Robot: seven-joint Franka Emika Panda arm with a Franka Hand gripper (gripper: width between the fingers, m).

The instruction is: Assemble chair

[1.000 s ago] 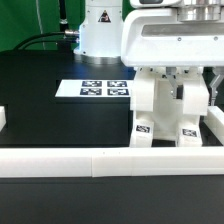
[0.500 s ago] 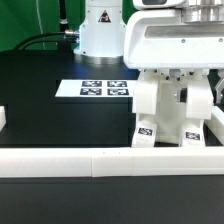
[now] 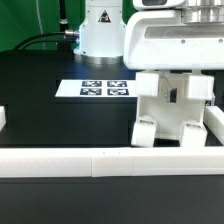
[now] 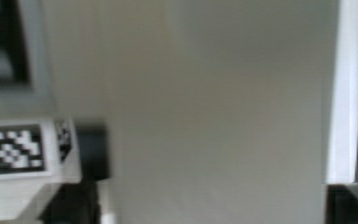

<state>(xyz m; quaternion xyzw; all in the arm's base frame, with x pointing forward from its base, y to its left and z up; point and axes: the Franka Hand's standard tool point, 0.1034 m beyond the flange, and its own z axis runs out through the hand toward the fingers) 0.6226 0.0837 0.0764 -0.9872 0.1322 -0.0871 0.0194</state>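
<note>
Black table (image 3: 40,110) fills most of the exterior view. A long low white rail (image 3: 70,160) runs across its near edge. The arm's white base (image 3: 100,25) stands at the back.

The chair (image 3: 158,100) is on the exterior view's right, just behind the rail and to the right of the marker board (image 3: 105,89). It is all white and chunky: an upright flat panel, thick blocks at its top corners, and square posts reaching down toward the table. It leans a little. Cannot tell if the post ends touch the table.

The gripper (image 3: 188,10) is at the upper right, its big white body right above the chair and its fingers reaching down into the chair's top. The jaws are apart, not clamped.

In the wrist view a pale flat face (image 4: 194,100) takes up almost the whole frame, blurred.

The lower post ends carry small black-and-white tags (image 3: 146,127). One more tag (image 4: 19,148) shows beside the pale face in the wrist view.
</note>
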